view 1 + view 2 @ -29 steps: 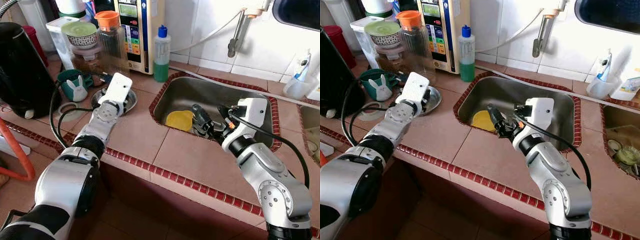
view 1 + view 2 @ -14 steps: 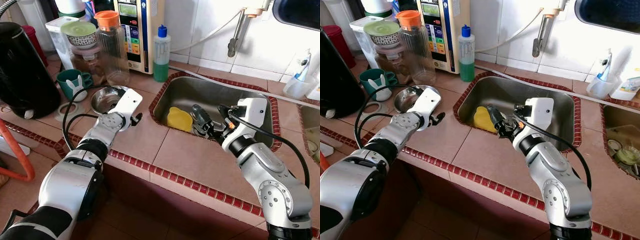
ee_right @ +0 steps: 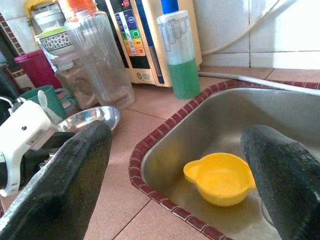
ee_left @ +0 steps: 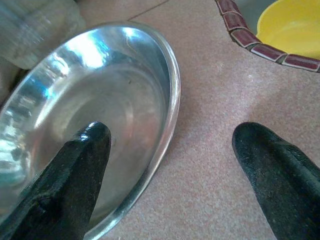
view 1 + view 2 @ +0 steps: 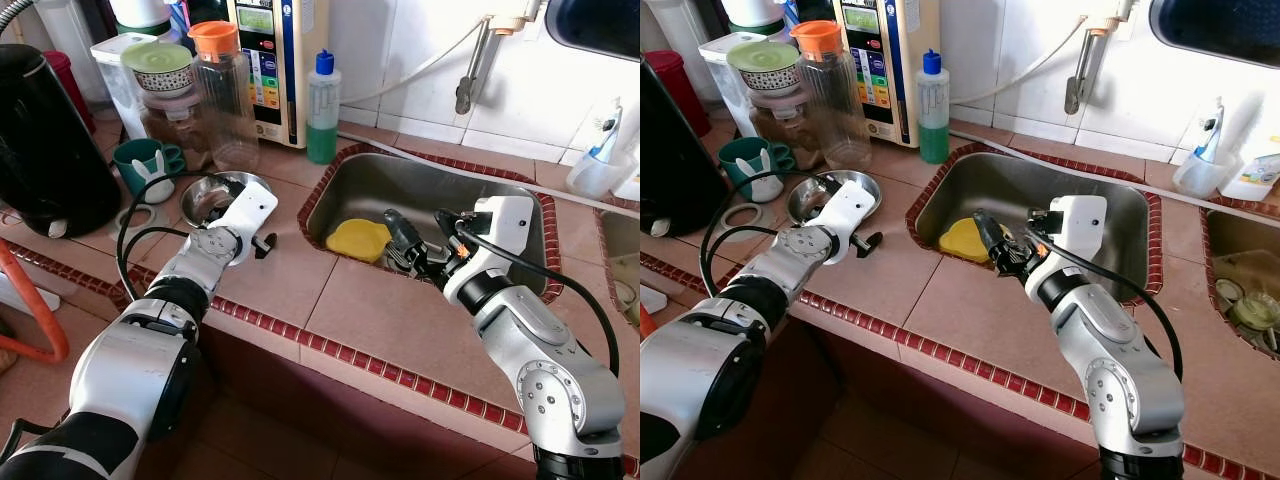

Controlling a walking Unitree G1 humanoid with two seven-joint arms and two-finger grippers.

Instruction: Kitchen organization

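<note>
Two grippers: both spread wide, empty.
Change: left gripper now lowered.
Left gripper (image 5: 864, 243): astride steel bowl's rim.
Right gripper (image 5: 410, 243): hovers unmoved over sink.
Meaning: steel bowl about to be grasped.

Black kettle (image 5: 45, 140) — soap btl (image 5: 322, 110) — tap (image 5: 466, 85)

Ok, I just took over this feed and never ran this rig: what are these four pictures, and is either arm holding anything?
The two wide pictures come from the robot's head, looking down at a tiled counter. The close-ups come from cameras on each wrist, looking along that arm's two black fingers. The left gripper is open over the counter, its fingers astride the rim of a steel bowl. The right gripper is open above the sink, where a yellow bowl lies. Neither holds anything. Behind stand a clear jar, a green soap bottle and a green mug.
</note>
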